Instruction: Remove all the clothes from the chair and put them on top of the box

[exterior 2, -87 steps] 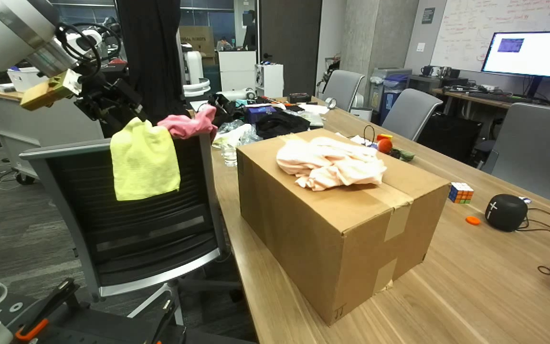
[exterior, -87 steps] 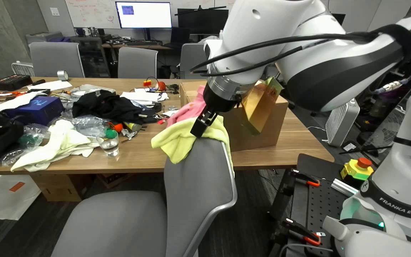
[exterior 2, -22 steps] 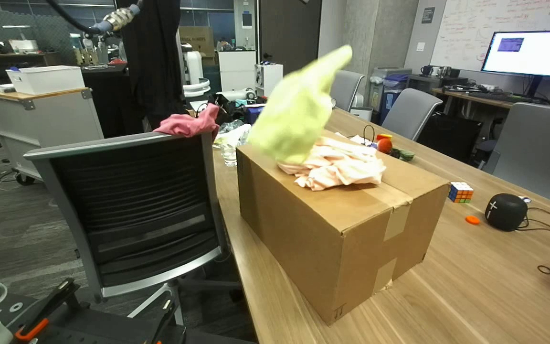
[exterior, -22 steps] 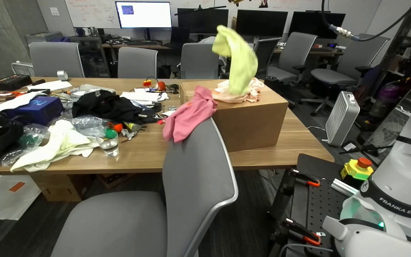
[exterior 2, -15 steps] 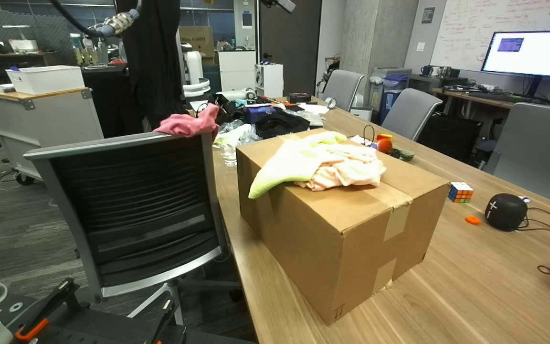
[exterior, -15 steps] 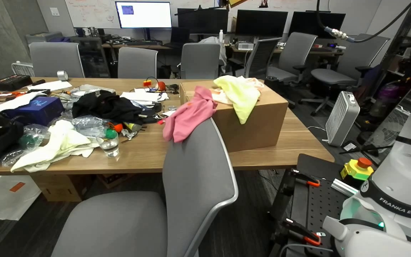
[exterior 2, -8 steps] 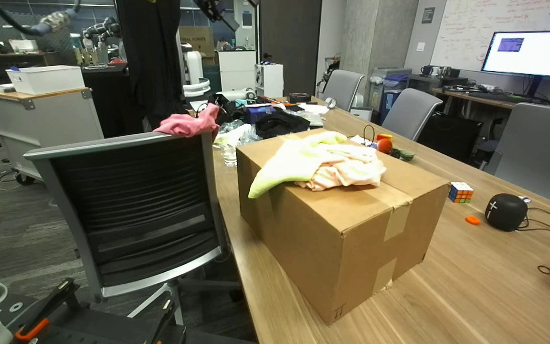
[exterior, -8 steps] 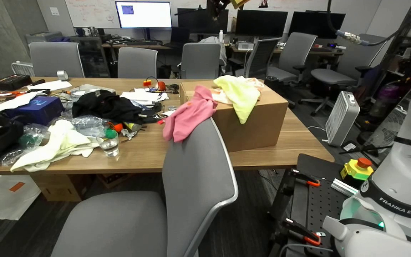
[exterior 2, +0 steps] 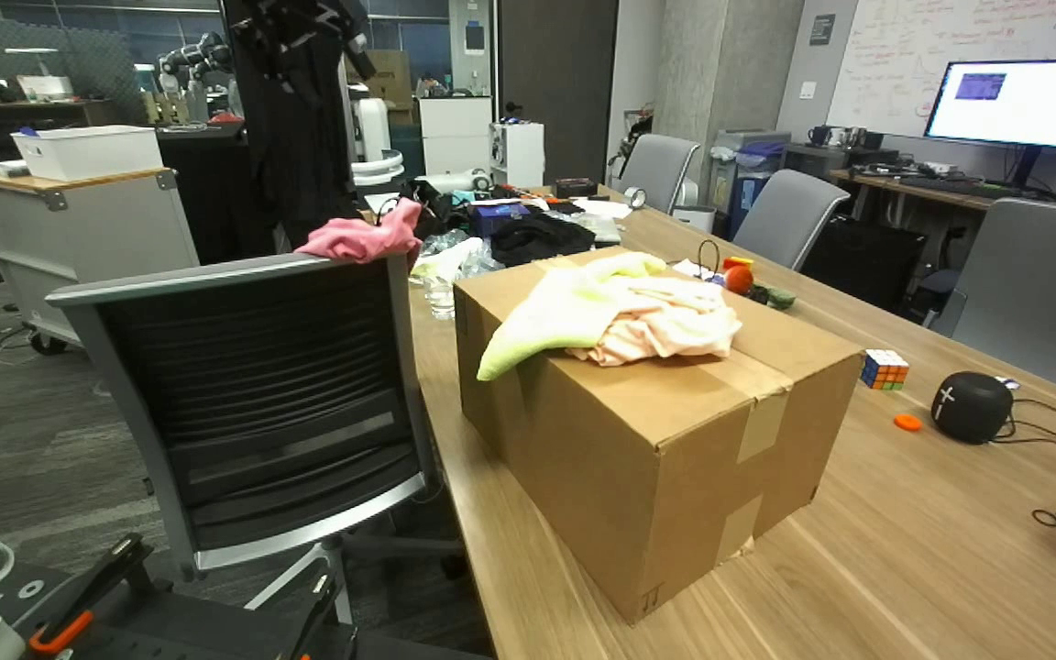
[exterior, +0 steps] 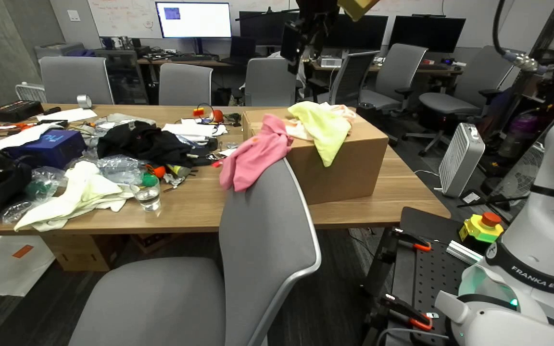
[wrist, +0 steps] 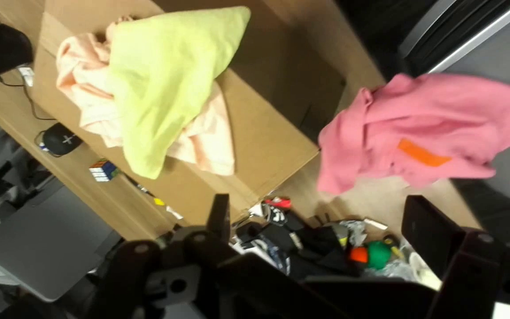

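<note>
A pink cloth (exterior: 258, 154) with an orange patch hangs over the top corner of the grey chair (exterior: 272, 230); it also shows in an exterior view (exterior 2: 365, 238) and the wrist view (wrist: 423, 128). A yellow cloth (exterior: 322, 127) lies on a peach cloth (exterior 2: 665, 321) on top of the cardboard box (exterior 2: 565, 422). One yellow corner hangs over the box edge. My gripper (wrist: 319, 210) is open and empty. It is in the air above the chair and box, apart from all cloths, and shows at the top of both exterior views (exterior: 302, 50) (exterior 2: 324, 71).
The box stands on a wooden table (exterior 2: 913, 532) beside the chair back. A glass of water (exterior: 148, 196), a white cloth (exterior: 77, 197), a black cloth (exterior: 142, 144) and a blue box (exterior: 48, 146) lie on the table. A speaker (exterior 2: 973, 408) and a puzzle cube (exterior 2: 885, 368) stand beyond the box.
The yellow cloth was lifted off the chair, carried over and dropped onto the peach cloth on the box. My gripper has let go and moved back from the box toward the chair side.
</note>
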Motion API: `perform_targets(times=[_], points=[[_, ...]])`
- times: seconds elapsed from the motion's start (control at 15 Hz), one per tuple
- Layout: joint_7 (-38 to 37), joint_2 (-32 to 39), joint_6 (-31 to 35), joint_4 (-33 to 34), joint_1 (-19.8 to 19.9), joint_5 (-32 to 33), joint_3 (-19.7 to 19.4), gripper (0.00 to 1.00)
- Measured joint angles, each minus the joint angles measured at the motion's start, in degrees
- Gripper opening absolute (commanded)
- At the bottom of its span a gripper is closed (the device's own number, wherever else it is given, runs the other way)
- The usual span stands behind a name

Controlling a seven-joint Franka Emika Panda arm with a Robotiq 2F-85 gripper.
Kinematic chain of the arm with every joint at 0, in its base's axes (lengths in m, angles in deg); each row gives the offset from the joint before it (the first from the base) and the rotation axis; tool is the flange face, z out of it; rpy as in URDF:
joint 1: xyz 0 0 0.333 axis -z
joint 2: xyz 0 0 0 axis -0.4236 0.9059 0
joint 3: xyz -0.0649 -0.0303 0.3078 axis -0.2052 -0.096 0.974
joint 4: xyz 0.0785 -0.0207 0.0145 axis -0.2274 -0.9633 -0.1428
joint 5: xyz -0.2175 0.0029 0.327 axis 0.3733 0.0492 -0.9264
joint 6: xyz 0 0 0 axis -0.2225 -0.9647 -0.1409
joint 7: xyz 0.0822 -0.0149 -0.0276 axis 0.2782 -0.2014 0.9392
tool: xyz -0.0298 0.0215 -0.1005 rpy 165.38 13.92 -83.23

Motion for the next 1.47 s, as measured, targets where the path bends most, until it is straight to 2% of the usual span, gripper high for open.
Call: perform_targets(times=[0.33,0.47,0.67,1.0,1.47], points=[[11.15,-0.48,-0.88,-5.49,-2.37,-8.62,2.31,1.00],[13.72,-0.10,-1.28,-7.13,-2.93,-8.89,3.40,1.00],[13.77,0.88,-0.18,-9.14,-2.97,-7.84,5.31,1.00],[8.21,2.66,7.42,-11.60,-2.58,-3.69,6.60,1.00],[-4.71,5.22,16.21,-13.99,0.66,7.24,7.00,1.00]])
